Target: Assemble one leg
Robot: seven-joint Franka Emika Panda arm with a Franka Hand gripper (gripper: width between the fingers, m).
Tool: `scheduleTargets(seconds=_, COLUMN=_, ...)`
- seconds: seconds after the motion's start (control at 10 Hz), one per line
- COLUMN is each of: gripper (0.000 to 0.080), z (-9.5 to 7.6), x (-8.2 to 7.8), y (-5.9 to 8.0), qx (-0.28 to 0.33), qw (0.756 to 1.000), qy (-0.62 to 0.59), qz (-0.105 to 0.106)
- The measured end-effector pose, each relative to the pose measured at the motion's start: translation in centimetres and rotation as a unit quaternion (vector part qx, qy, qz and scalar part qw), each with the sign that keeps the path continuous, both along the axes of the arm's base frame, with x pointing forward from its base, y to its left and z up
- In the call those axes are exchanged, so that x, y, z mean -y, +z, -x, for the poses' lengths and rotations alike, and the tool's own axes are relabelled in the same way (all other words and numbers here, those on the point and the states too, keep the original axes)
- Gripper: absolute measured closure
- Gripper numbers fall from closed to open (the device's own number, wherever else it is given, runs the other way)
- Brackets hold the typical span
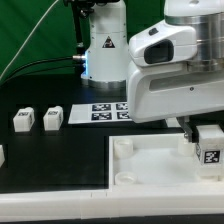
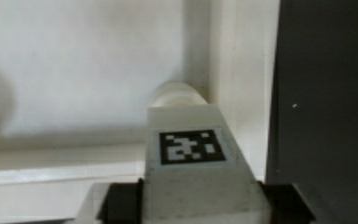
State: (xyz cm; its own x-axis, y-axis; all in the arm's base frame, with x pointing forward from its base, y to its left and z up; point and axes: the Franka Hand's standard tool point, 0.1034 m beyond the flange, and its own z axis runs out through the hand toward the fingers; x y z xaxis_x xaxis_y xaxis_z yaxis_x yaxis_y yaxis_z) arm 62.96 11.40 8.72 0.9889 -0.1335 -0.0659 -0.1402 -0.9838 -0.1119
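White plastic block-like leg [image 1: 209, 150] with a black-and-white square marker sits clamped in the tool [image 2: 190, 202]. Its tip is down at a corner of the large white tray-shaped piece [image 1: 150, 172], toward the exterior view's right. I'd worry it meets the socket off-centre or tilted, and pushing then could jam it or shove the tray. Around it lie the black bench [image 1: 60, 150], spare white legs [image 1: 53, 117] and the flat white marker board [image 1: 108, 112], with a green backdrop [image 1: 30, 40] behind.

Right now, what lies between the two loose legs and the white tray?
Nothing: between the loose legs and the tray the exterior view shows bare black table.
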Motion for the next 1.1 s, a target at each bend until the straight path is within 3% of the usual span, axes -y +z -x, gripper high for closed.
scheduleTargets(seconds=0.2, gripper=0.0499, z=-0.01, x=0.06, y=0.0, qx=-0.014, qw=0.994, qy=-0.109, qz=0.003)
scheduleTargets(seconds=0.5, gripper=0.0499, z=0.03, x=0.0, y=-0.04, qx=-0.032, qw=0.966, qy=-0.256, qz=0.009)
scheduleTargets(seconds=0.7, gripper=0.0499, z=0.12, x=-0.26, y=-0.12, qx=-0.049, qw=0.923, qy=-0.382, qz=0.015)
scheduleTargets(seconds=1.0, gripper=0.0499, z=0.1, x=-0.43, y=-0.14, qx=-0.073, qw=0.857, qy=-0.509, qz=0.007)
scheduleTargets(seconds=1.1, gripper=0.05, z=0.13, x=-0.6, y=-0.14, qx=-0.077, qw=0.85, qy=-0.522, qz=0.006)
